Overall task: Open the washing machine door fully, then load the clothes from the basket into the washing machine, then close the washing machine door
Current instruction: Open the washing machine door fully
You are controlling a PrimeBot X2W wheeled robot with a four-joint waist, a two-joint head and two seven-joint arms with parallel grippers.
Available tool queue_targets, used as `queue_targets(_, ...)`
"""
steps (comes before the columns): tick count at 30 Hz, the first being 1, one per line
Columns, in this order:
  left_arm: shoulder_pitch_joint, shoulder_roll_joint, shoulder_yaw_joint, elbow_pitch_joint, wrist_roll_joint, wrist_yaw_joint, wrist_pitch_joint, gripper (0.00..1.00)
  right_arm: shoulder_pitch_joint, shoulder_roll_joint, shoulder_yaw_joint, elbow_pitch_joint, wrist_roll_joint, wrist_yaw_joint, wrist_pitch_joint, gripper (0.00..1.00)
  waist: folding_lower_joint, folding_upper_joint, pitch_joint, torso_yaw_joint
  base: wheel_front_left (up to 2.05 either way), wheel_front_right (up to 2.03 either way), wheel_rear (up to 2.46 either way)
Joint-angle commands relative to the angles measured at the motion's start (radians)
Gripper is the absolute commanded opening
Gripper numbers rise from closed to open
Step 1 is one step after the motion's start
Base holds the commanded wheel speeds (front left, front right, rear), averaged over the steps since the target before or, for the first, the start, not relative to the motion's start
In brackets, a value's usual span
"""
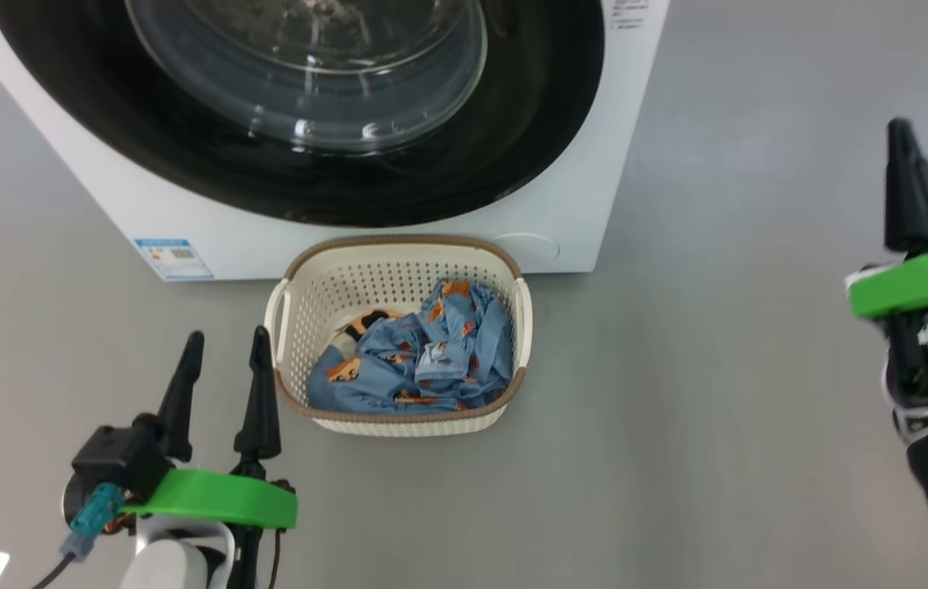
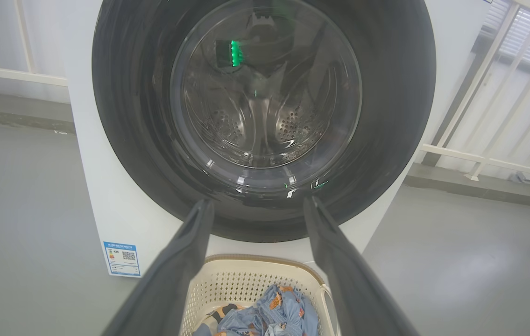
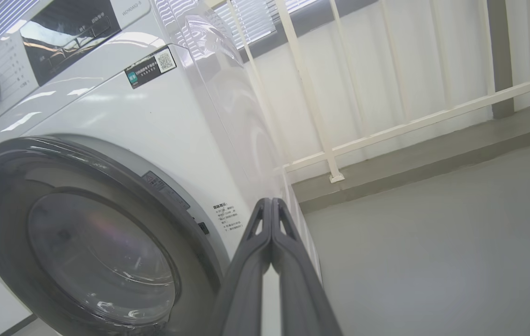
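Note:
The white washing machine [image 1: 562,204] stands ahead with its glossy black round door [image 1: 513,139] slightly ajar. Through the door's glass window [image 2: 265,93] I see the steel drum. On the floor right before the machine sits the cream basket [image 1: 398,254] with light-blue printed clothes [image 1: 414,352] lying inside. My left gripper [image 1: 226,348] is open, empty, just left of the basket, fingers pointing toward the machine. My right gripper [image 1: 898,131] is shut on nothing, raised well to the right of the machine; in the right wrist view its fingertips [image 3: 271,205] meet near the machine's right front corner [image 3: 265,186].
Grey floor [image 1: 717,368] spreads around the basket and to the machine's right. A white railing [image 3: 386,130] with blinds runs behind the machine. A blue label sticker [image 1: 173,255] marks the machine's lower left front, and the control panel [image 3: 59,32] sits at its top.

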Motion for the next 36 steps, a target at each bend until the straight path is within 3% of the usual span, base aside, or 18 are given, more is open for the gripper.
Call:
queue_targets(1, -0.041, 0.01, 0.024, -0.032, -0.01, 0.004, -0.009, 1.0, -0.043, -0.023, 0.021, -0.014, 0.043, 0.006, -0.006, 0.0, 0.0, 0.0, 0.024, 0.021, 0.0, 0.0, 0.0)
queue_targets(10, -0.069, 0.01, 0.013, -0.051, -0.01, 0.011, -0.009, 1.0, -0.188, -0.116, 0.088, 0.026, 0.338, 0.006, 0.077, 0.0, 0.0, 0.0, 0.087, 0.05, 0.0, 0.0, 0.0)
queue_targets(20, -0.106, 0.01, -0.002, -0.09, -0.01, 0.011, -0.009, 1.0, -0.353, -0.16, 0.096, 0.041, 0.717, 0.006, 0.305, 0.0, 0.0, 0.0, 0.186, 0.092, 0.0, 0.0, 0.0)
queue_targets(28, -0.132, 0.01, -0.015, -0.101, -0.029, 0.016, -0.009, 1.0, -0.451, -0.186, 0.084, 0.04, 0.873, 0.006, 0.48, 0.0, 0.0, 0.0, 0.25, 0.126, 0.0, 0.0, 0.0)
queue_targets(36, -0.152, 0.01, -0.033, -0.117, -0.062, 0.029, -0.009, 1.0, -0.581, -0.205, 0.111, 0.103, 0.925, 0.006, 0.658, 0.0, 0.0, 0.0, 0.323, 0.157, 0.0, 0.0, 0.0)
